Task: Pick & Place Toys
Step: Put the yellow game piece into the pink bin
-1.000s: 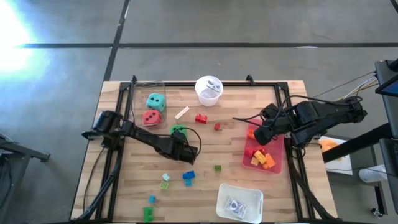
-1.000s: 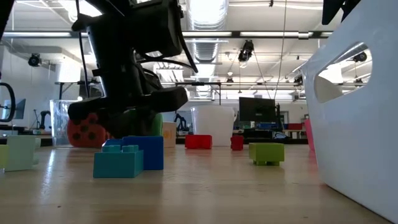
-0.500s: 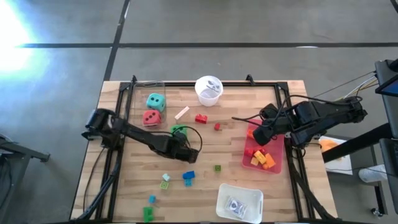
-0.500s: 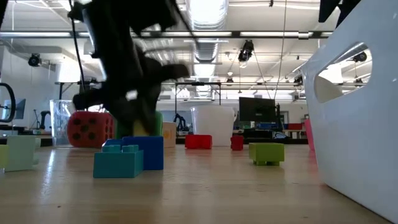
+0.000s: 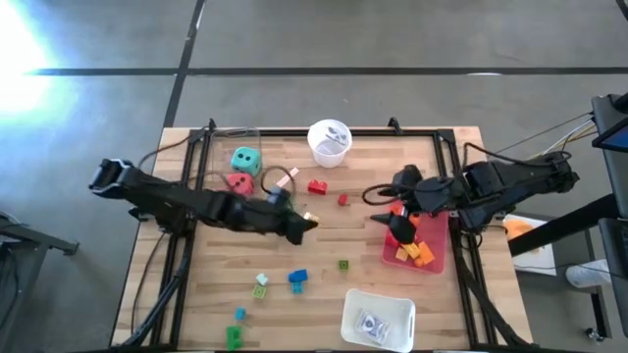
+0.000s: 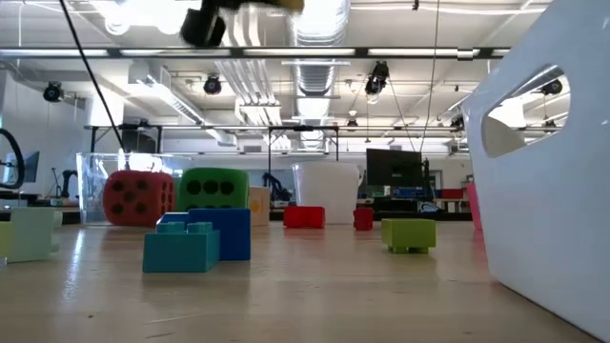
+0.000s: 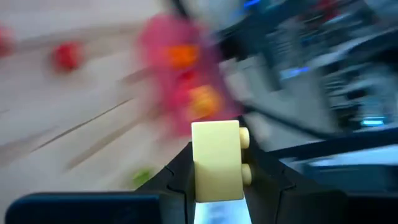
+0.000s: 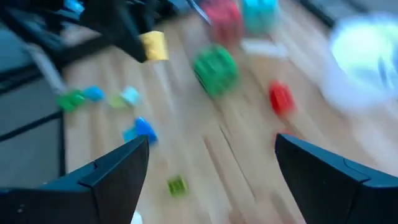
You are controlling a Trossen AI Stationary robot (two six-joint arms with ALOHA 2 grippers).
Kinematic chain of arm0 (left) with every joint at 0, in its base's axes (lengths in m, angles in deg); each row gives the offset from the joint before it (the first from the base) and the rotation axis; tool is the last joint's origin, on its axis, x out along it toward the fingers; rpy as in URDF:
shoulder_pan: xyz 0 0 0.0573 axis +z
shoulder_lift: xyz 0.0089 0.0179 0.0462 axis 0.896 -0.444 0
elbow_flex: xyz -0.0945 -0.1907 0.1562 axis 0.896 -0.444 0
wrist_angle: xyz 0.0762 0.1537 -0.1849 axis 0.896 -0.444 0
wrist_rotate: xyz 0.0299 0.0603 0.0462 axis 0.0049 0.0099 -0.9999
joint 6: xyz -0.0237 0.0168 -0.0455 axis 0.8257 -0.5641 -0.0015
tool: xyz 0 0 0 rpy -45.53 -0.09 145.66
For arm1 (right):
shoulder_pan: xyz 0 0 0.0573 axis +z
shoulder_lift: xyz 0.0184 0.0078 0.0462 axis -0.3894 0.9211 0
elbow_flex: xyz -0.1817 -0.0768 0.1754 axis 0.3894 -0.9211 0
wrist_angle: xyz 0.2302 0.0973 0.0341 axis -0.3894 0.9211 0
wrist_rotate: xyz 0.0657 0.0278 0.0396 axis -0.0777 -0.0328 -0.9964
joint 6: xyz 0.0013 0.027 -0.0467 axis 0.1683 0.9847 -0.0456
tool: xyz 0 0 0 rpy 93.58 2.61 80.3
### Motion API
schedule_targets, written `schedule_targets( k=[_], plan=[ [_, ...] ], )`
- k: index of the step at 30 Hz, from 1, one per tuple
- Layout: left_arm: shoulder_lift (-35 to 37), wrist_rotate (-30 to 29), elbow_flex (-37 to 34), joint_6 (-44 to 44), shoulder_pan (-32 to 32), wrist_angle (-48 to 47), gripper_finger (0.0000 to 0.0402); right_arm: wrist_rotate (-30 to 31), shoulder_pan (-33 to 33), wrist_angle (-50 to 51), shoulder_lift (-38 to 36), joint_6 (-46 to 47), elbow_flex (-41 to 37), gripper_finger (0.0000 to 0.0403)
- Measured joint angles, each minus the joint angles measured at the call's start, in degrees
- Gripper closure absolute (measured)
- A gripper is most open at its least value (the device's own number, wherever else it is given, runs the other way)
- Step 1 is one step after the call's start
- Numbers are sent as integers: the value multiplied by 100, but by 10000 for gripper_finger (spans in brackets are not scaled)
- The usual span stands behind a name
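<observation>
Holding a pale yellow brick [image 7: 216, 161] between its fingers, the left gripper [image 5: 306, 225] is raised over the middle of the table [image 5: 363, 250], its arm stretched across from the left edge. Left wrist view: brick pinched upright, studs facing sideways; background blurred. Right wrist view shows the same yellow brick [image 8: 153, 45] at the tip of the far arm.

Right gripper [image 5: 397, 229] sits at the near-left edge of the red tray [image 5: 438, 257], fingers [image 8: 118, 171] spread wide, nothing between them. Orange and yellow bricks [image 5: 415, 252] lie in the red tray.

Dice: teal die [image 5: 245, 160] and red die [image 5: 238, 183] close together toward the table's far left; green die [image 6: 213, 188] beside the red die [image 6: 139, 197] in low view, partly hidden by the left arm from above.

Loose pieces on the wood: red brick [image 5: 317, 186] and a smaller red piece [image 5: 342, 200] near the white cup [image 5: 330, 142]; pale stick-shaped brick [image 5: 287, 177] just left of them; small green brick [image 5: 343, 265] at centre; blue brick [image 5: 297, 278] with a light green one [image 5: 260, 287] nearby; another blue piece [image 5: 238, 314] and a green brick [image 5: 233, 336] near the front edge.

White rectangular tray [image 5: 378, 319] at front right, something small and grey inside, too small to identify.
</observation>
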Motion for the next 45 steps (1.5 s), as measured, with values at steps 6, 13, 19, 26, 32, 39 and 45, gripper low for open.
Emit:
schedule_targets(
  k=[6, 13, 19, 26, 32, 39, 45],
  plan=[
    [532, -8, 2, -507, 139, 1197, 309, 472, 108, -1671, 138, -1579, 2, 62],
    [556, 361, 2, -573, 398, 2205, 309, 774, 139, -3205, 568, -3348, 2, 62],
    [533, 653, 2, -349, 547, 2383, 309, 1160, 134, -3912, 945, -4082, 2, 62],
    [493, 804, 2, -328, 627, 2610, 309, 1229, 134, -4481, 1229, -4245, 2, 62],
    [492, 860, 2, -287, 660, 2670, 309, 1314, 134, -4813, 1354, -4291, 2, 62],
    [300, 941, 2, -131, 659, 2996, 309, 1480, 117, -4889, 1362, -4298, 2, 62],
    [-56, 1255, 2, 32, 697, 3988, 309, 1478, 119, -4895, 1362, -4276, 2, 62]
  ],
)
